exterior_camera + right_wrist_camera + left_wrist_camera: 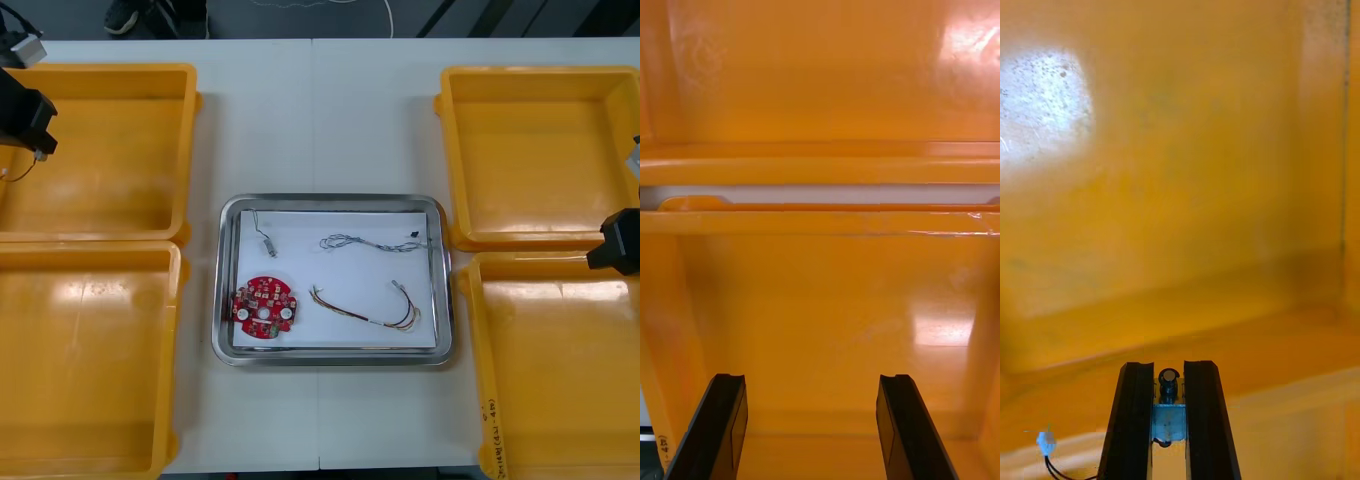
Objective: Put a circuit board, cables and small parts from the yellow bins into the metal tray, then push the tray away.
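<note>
Left gripper clamps a small metal part above the far-left yellow bin; right gripper hangs open. Your metal tray holds circuit board and cables; pushing remains.

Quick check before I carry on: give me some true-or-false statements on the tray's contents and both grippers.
1. The circuit board lies inside the metal tray. True.
2. The left gripper is open and holds nothing. False: it is shut on a small metal part, above the far left yellow bin.
3. The right gripper is open, with nothing between its fingers. True.
4. The blue and white cable lies in one of the right-hand bins. False: it lies in the tray, on the far side from the robot.
</note>
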